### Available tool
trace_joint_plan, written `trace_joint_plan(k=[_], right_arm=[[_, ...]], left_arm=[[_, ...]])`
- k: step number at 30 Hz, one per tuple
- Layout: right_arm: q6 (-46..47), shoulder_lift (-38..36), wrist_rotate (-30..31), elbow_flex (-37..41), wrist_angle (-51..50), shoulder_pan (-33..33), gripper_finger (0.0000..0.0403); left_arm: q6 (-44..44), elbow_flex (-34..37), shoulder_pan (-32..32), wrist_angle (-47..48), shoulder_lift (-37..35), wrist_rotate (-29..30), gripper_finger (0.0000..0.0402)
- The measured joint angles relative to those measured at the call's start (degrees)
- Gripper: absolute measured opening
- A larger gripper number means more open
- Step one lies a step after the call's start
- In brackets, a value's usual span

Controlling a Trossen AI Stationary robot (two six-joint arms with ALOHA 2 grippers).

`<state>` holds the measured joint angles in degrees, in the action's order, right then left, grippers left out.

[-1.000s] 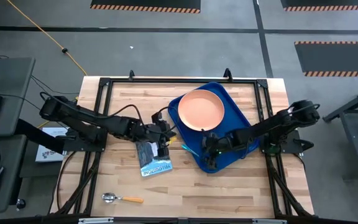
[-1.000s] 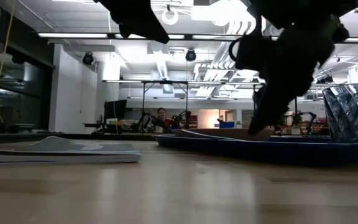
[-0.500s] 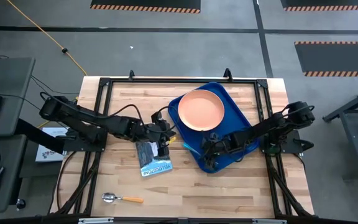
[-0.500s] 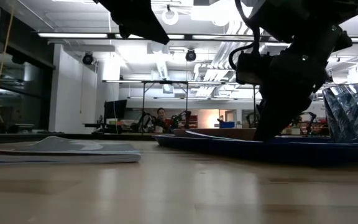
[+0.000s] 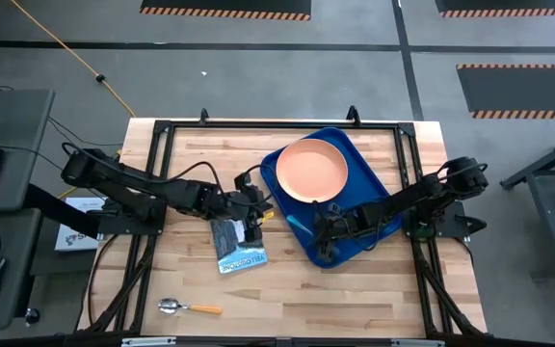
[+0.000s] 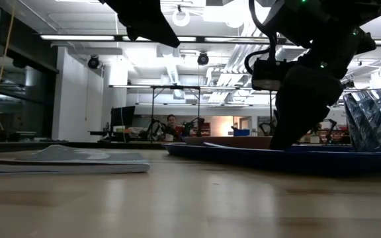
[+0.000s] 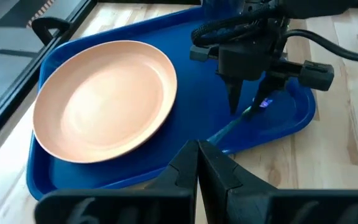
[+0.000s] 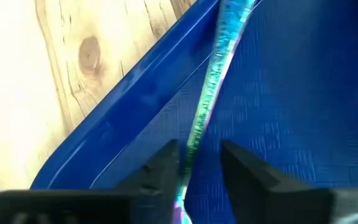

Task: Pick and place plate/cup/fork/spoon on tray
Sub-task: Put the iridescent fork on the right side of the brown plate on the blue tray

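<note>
The right gripper (image 7: 248, 107) reaches down into the tray (image 5: 374, 183), its fingers (image 8: 160, 168) narrowly apart with the fork (image 8: 210, 93) running between them; whether they actually pinch it is hard to tell. The fork lies across the tray's edge beside the plate (image 5: 311, 171). The left gripper (image 7: 197, 152), closed and empty, hovers near the booklet (image 5: 237, 249).

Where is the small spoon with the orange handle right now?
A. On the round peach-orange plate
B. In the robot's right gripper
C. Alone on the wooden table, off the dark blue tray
C: the high view shows the spoon lying on bare wooden table, far from the tray.
</note>
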<state>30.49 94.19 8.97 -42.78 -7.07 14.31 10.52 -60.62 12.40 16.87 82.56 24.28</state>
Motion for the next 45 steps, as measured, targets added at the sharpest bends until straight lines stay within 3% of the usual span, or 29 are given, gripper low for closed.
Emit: trace_joint_plan(k=[6, 13, 20, 25, 28, 32, 35, 39, 45], right_arm=[[-2.06, -0.04, 0.52, 0.06, 1.38, -0.06, 0.0011], [-5.85, -1.82, -0.59, 0.04, 3.61, 0.0, 0.0007], [-11.76, -12.38, 0.76, -0.66, 1.02, 0.0, 0.0003], [-14.34, -20.41, 11.38, -0.47, -1.17, 0.45, 0.0002], [-15.43, -22.07, 21.1, -0.22, -1.51, 0.28, 0.0002], [-17.67, -22.51, 26.87, -0.2, 0.7, -1.19, 0.0001], [-21.47, -22.51, 30.22, -0.17, 4.47, -2.82, 0.0001], [-26.75, -22.51, 31.54, -0.17, 10.36, -5.26, 0.0001], [-29.24, -22.51, 28.38, -0.15, 15.94, -6.88, 0.0001]], left_arm=[[-1.68, 0.0, 0.0, -0.13, -1.38, 1.51, 0.0], [-1.72, 0.0, 0.2, 0.16, -2.05, 6.7, 0.0], [-2.68, 0.0, -0.35, -0.22, -2.04, 8.48, 0.0], [-2.22, 0.0, -0.37, -0.47, -2.05, 8.6, 0.0], [-2.2, 0.0, -0.43, -0.88, -2.01, 9.18, 0.0], [-2.72, 0.04, -1.32, -3.9, -1.57, 10.21, 0.0], [-6.53, 2.17, -3.09, -15.5, -1.0, 11.01, 0.0], [-11.66, 10.58, -6.82, -36.79, -0.73, 8.73, 0.0002], [-6.75, 20.45, -13.07, -59.48, -1.53, -6.23, 0.004]])
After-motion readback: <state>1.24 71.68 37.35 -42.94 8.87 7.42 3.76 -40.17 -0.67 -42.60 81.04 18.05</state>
